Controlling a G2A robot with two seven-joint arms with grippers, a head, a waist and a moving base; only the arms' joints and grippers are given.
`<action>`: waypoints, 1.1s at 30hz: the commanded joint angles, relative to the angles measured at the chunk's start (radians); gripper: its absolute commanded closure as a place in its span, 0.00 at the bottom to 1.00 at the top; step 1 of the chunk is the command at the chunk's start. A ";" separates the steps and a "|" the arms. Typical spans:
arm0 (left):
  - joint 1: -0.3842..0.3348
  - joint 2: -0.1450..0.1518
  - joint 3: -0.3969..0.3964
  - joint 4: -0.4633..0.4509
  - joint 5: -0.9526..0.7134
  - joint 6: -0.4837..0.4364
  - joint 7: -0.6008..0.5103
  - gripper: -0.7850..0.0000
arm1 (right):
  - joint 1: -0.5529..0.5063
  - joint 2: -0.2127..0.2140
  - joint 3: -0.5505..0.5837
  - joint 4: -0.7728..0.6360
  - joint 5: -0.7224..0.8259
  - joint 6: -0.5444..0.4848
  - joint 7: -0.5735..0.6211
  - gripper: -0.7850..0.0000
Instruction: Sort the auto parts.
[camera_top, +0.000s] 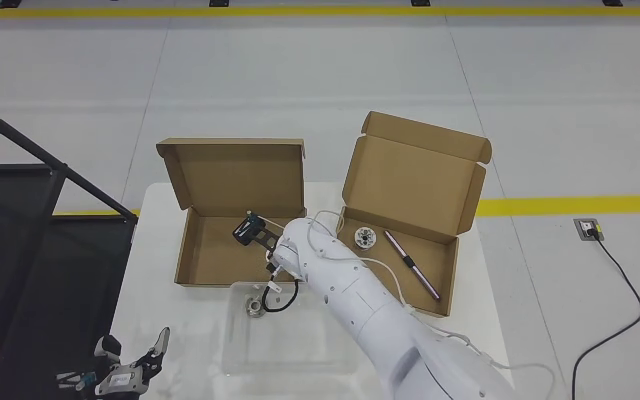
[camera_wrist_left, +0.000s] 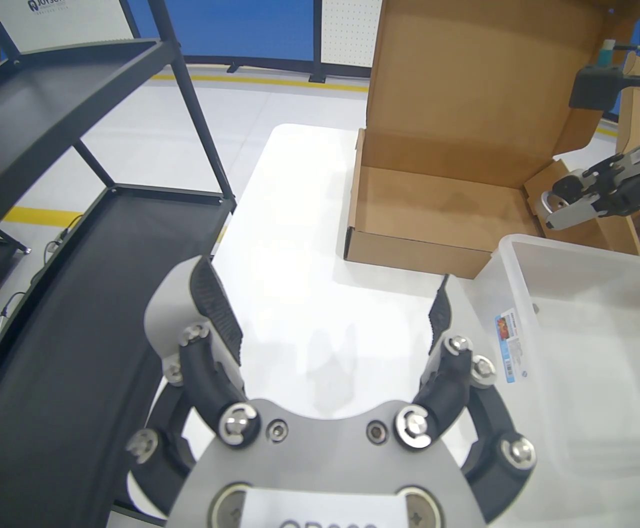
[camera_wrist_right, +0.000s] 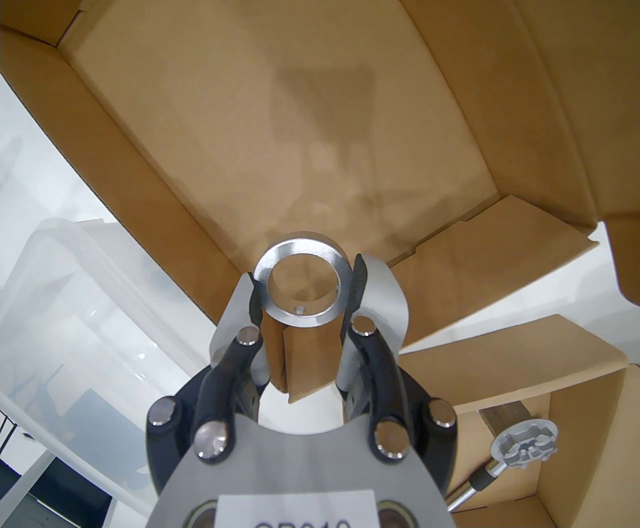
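**Ring in my right jaws, over the left box**

My right jaws are pinching a metal ring (camera_wrist_right: 301, 285). One pad presses on each side of its outer wall, and its open bore faces my wrist camera. A small hole shows in the ring's rim on the side nearest my wrist. The ring sits right at the tips of these jaws, above the brown floor of the left box (camera_top: 210, 250). It is close to the corner of that box nearest the tub (camera_wrist_left: 515, 270) and the right box (camera_top: 400, 200).

In the right box lie a toothed disc (camera_top: 364, 237) and a thin rod (camera_top: 412, 265), the disc just beside one end of the rod.

My left jaws are spread wide, low over the white tabletop (camera_wrist_left: 300, 250). They are between the black shelf (camera_wrist_left: 75, 300) and the tub, well apart from the ring.
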 joint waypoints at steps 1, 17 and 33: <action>0.000 0.000 0.000 0.000 0.000 0.000 0.000 0.00 | 0.000 0.000 0.000 0.000 0.000 0.000 0.000 0.70; 0.000 0.000 0.000 0.000 0.000 0.000 0.000 0.00 | 0.000 0.000 0.000 0.000 0.000 0.000 0.000 0.00; 0.000 0.000 0.000 0.000 0.000 0.000 0.000 0.00 | -0.025 0.029 0.026 -0.059 0.009 -0.044 -0.086 0.00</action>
